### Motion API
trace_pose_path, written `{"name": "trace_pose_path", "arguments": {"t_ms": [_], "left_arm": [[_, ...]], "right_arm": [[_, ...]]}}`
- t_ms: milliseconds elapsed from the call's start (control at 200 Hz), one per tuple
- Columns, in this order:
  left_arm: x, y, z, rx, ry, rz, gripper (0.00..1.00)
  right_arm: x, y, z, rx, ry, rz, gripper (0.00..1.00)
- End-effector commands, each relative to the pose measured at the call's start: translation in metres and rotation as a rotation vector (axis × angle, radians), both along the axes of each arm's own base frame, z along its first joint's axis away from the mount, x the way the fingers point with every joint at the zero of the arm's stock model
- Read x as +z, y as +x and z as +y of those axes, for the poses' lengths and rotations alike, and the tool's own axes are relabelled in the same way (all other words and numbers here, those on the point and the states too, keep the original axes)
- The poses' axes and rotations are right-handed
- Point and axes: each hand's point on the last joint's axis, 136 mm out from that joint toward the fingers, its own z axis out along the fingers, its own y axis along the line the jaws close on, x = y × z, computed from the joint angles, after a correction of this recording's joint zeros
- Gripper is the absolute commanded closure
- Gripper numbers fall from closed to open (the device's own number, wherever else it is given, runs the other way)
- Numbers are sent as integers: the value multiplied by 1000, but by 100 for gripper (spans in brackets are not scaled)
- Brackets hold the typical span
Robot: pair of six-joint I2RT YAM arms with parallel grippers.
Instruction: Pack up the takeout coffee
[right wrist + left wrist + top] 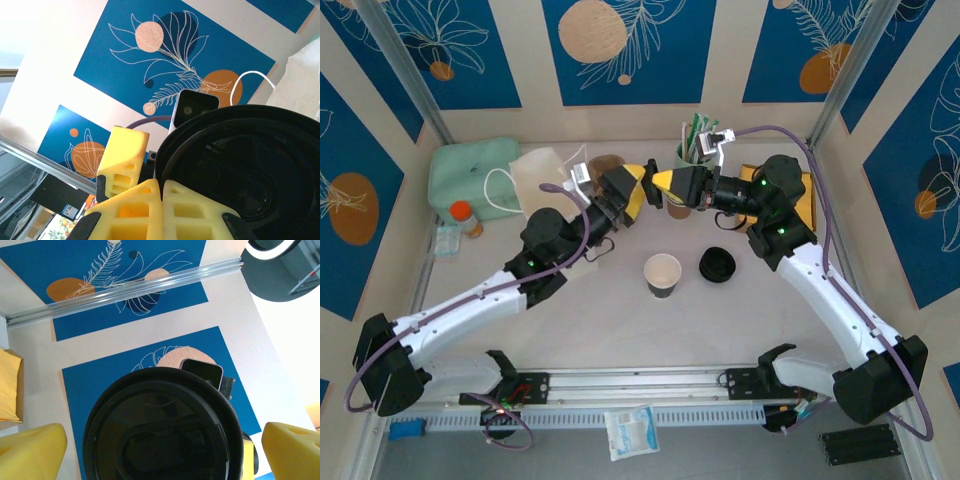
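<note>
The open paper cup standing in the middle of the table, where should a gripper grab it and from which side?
Probably across the side wall of the paper cup, just under the rim, coming in level from the robot's left. It stands upright and lidless, so a top pinch would likely buckle the rim, and the stack of black lids sits close on its right.

lid [160, 440]: blk plastic, glossy | pads [30, 450]: matt (foam-like) | cup [663, 275]: paper

I see bare table [620, 330] open across the lower middle of the frame, while a lidless cup [662, 275] and black lids [717, 265] block the centre.
</note>
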Motion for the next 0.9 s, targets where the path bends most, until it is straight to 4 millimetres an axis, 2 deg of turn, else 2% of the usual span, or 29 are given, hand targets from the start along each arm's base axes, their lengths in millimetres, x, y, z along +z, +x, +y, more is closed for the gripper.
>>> {"name": "trace_pose_path", "arguments": {"t_ms": [0, 515, 895], "left_arm": [[9, 0, 2, -10, -69, -15, 0], [7, 5, -3, -20, -118, -3, 6], [10, 6, -4, -22, -142, -12, 18]], "right_arm": [[3, 1, 1, -11, 19, -13, 97], [-3, 3, 4, -13, 16, 2, 99], [-9, 4, 4, -15, 14, 17, 98]]}}
